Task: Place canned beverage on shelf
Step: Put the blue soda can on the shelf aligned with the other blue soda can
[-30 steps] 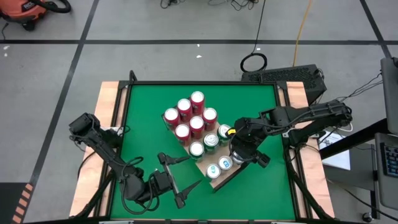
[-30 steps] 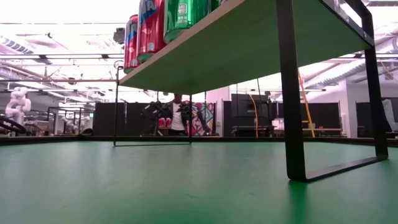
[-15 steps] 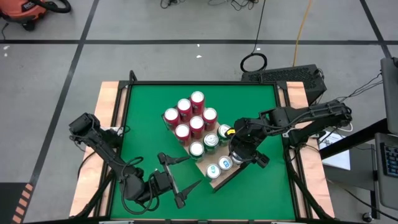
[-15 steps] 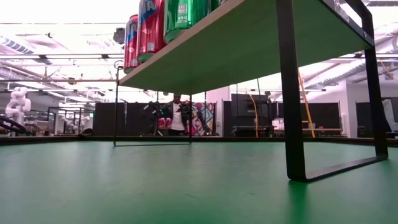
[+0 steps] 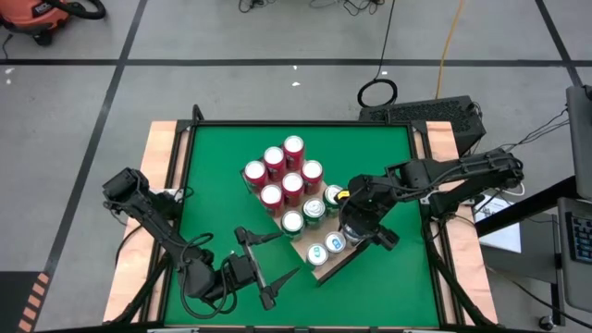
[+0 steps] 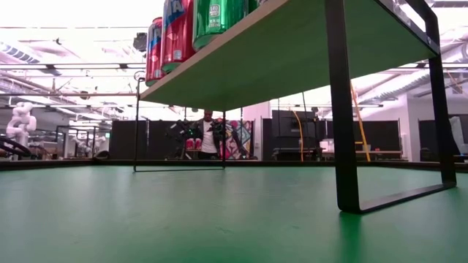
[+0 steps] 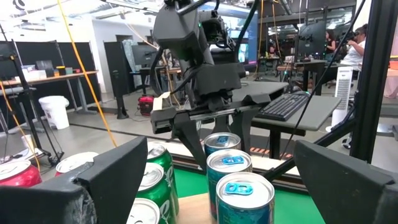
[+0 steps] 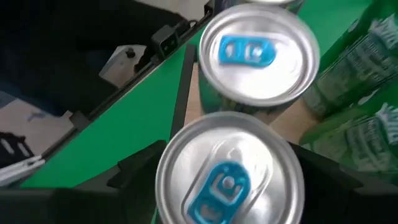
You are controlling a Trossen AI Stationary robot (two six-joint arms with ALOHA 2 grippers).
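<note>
My right claw point(image 5: 354, 233) straddles a blue-tabbed can point(image 8: 229, 176) standing on the shelf point(image 5: 331, 267) near its right edge; whether my jaws grip it I cannot tell. My left claw point(image 5: 268, 268) waits wide by the table's front edge.

From above, your right gripper point(image 5: 354, 225) covers the can beneath it, so you cannot tell from that view whether its fingers touch the can. In the right wrist view, the nearest blue-tab can point(image 8: 228, 168) is cut off by the picture's edge and blurred, and the green cans point(image 8: 357, 68) beside it are smeared past reading. From table height, the shelf point(image 6: 292, 51) shows you only its underside; the red cans point(image 6: 167, 36) and a green can point(image 6: 218, 16) are cropped, and both arms stay out of sight. The person point(image 6: 210, 136) far behind is too small to make out. In the left wrist view, the red can point(image 7: 15, 173) is cut off at the edge.
</note>
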